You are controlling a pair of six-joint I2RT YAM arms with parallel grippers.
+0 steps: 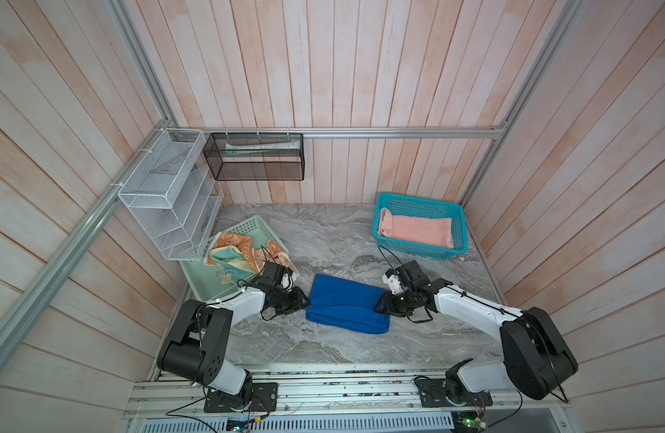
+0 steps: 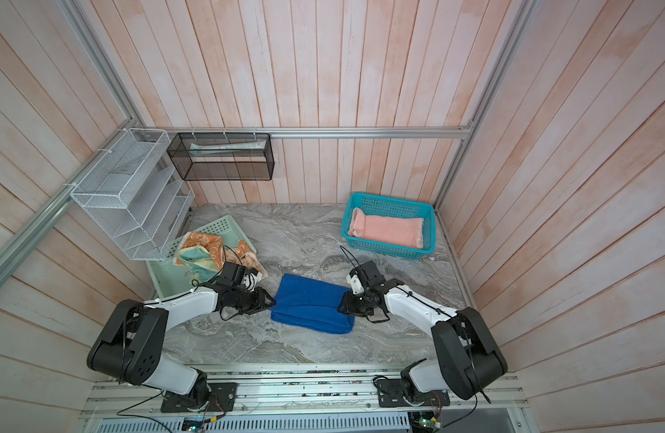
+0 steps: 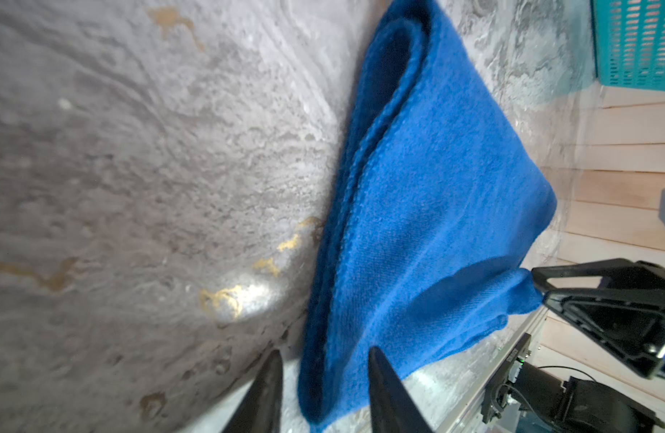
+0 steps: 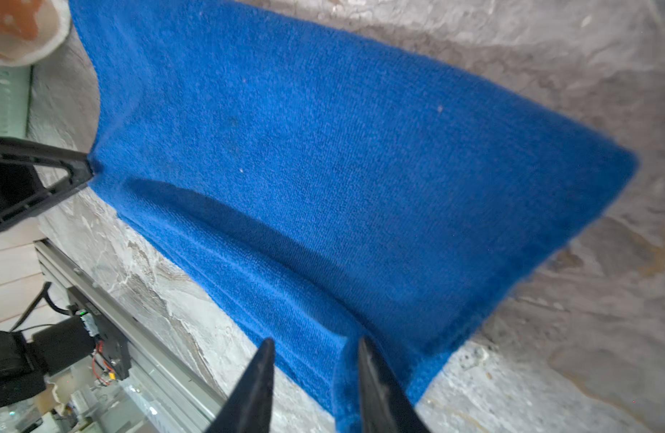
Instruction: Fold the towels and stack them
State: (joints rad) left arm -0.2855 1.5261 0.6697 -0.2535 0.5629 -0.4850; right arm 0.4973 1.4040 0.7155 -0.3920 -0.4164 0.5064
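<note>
The left end effector (image 1: 306,301) is open at one short end of the blue towel (image 1: 344,307), the right end effector (image 1: 377,305) is open at the other, its long axis running between them.

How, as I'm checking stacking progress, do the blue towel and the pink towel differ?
The blue towel lies on the marble tabletop; the pink towel lies inside the teal basket. The left gripper and right gripper are open at the blue towel's ends; nothing touches the pink towel. Both are plain-coloured and folded into rectangles.
</note>
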